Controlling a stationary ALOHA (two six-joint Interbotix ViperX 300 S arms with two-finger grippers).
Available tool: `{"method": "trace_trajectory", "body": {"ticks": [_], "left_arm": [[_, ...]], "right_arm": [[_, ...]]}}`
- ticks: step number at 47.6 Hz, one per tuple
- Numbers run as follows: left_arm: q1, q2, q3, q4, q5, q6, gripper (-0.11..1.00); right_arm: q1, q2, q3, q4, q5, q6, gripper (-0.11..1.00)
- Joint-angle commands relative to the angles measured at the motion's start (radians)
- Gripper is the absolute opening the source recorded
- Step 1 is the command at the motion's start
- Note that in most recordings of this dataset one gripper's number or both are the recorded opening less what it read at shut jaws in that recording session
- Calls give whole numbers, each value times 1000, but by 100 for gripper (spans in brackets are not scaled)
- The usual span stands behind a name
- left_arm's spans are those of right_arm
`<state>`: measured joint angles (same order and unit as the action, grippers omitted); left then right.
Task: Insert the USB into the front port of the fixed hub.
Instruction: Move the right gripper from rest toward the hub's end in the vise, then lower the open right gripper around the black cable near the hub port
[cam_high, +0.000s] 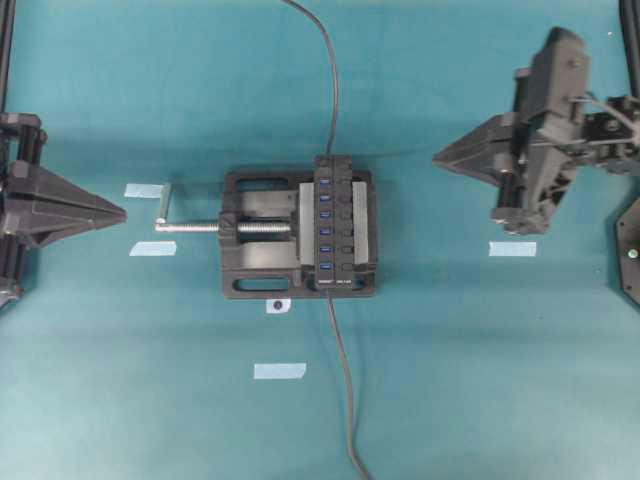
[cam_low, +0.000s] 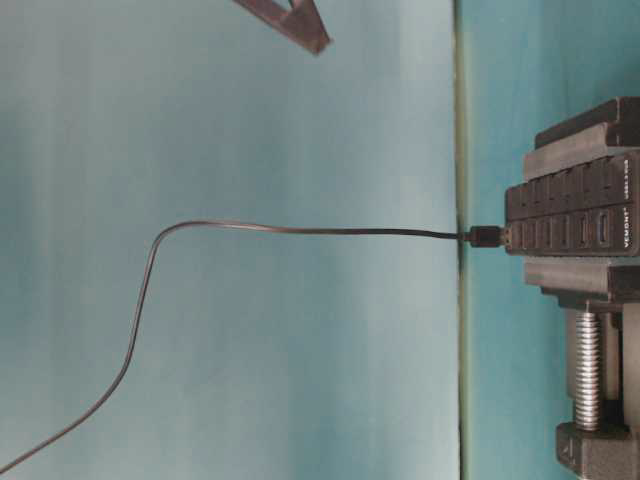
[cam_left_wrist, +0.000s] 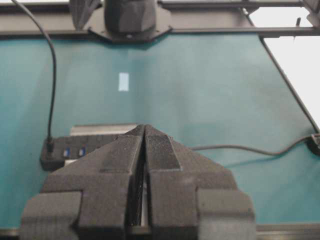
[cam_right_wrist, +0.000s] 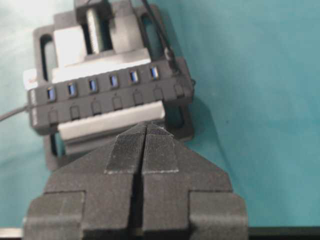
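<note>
Table-level view shows USB (cam_low: 487, 237) plugged into fixed hub (cam_high: 335, 222) end; overhead shows hub clamped in vise (cam_high: 262, 235). Left claw (cam_high: 120, 212), right claw (cam_high: 440, 157) both together, empty.

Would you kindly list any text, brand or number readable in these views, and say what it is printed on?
"VEMONT": white print on the end of the fixed hub, table-level view.
A second, smaller white line beside it on the hub: too small to read.
White print on the hub's end in the overhead view: blurred, unreadable.
</note>
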<state>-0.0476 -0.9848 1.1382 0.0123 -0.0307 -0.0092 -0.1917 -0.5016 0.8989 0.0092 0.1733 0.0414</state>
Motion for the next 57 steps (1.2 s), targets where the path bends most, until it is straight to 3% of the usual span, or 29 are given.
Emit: {"method": "trace_trajectory", "body": {"ticks": [1,30,57], "left_arm": [[-5,5,-20,3,-6,-2,0],[-5,-3,-12,2,-8,-5,0],[-5,-6,-8,2,-9,-5,0]], "right_arm": [[-12,32,-38,-2,-35,-15,-6],[-55,324,-146,-2,-172,-52,-6],[-54,445,-218,-2,-175,-52,-6]]}}
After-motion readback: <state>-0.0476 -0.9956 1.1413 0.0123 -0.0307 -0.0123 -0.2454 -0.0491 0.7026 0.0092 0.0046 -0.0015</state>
